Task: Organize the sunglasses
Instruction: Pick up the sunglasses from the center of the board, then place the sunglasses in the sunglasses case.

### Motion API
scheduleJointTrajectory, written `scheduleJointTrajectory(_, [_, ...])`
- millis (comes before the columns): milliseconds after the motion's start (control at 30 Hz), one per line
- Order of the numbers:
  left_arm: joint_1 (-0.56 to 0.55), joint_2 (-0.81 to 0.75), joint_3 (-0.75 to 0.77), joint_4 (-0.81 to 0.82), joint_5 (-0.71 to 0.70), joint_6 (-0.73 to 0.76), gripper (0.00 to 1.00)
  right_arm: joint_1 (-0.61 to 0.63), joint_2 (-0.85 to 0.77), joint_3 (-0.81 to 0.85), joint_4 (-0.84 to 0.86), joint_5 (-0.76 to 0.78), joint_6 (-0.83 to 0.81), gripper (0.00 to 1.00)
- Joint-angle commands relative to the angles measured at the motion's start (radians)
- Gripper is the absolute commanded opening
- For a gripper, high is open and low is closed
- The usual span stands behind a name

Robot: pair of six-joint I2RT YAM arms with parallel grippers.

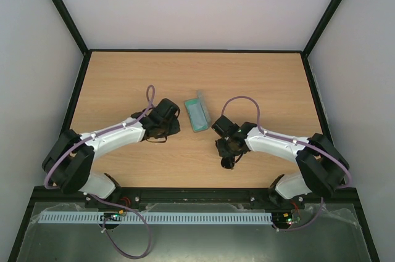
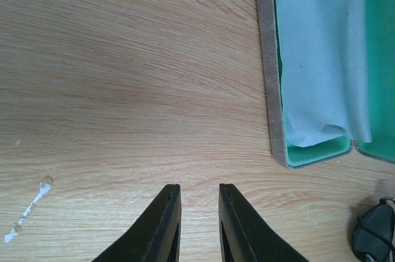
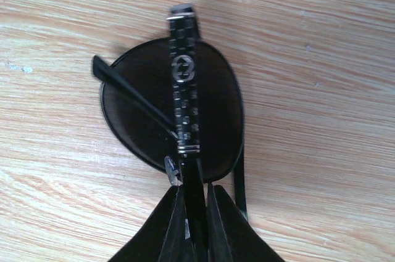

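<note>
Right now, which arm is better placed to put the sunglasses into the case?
Right: the right gripper is shut on a temple arm of the sunglasses. The left gripper holds nothing, beside the open case.

Wood-grain tbl (image 1: 123, 77) w/ blk edge trim (image 1: 197, 50), plain pale walls (image 1: 197, 3)

The table (image 1: 123, 77) is pale tan wood with fine streaked grain, marked by a white smear (image 2: 28, 212) at the lower left of the left wrist view. The sunglasses (image 3: 142, 114) have black lenses and a thin black rim. Their temple arm (image 3: 184, 98) shows a black woven check, a silver interlocked-ring emblem and silver bands. The case (image 2: 271, 89) is grey outside and green inside; the cloth (image 2: 315, 58) is pale blue. The left gripper (image 2: 199, 191) and right gripper (image 3: 193, 191) are black, the arms (image 1: 117, 135) white with black joints, the cables (image 1: 241, 97) lilac.
</note>
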Motion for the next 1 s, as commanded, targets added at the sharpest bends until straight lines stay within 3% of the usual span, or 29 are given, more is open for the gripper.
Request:
scheduleJointTrajectory(0, [-0.006,-0.041,-0.02,-0.028,-0.018,-0.011,0.2,0.009,0.006,0.009,-0.011,0.04,0.015,0.08])
scheduleJointTrajectory(167, [-0.008,-0.071,-0.038,-0.035,-0.024,-0.015,0.19,0.016,0.002,0.016,-0.02,0.043,0.021,0.02])
scheduleJointTrajectory(567, [-0.006,-0.117,-0.088,-0.015,-0.022,-0.02,0.2,0.061,-0.072,0.171,-0.15,0.062,0.033,0.02])
scheduleJointTrajectory(967, [0.011,-0.208,-0.128,-0.041,-0.038,-0.023,0.2,0.066,0.031,0.445,-0.214,-0.119,-0.057,0.01])
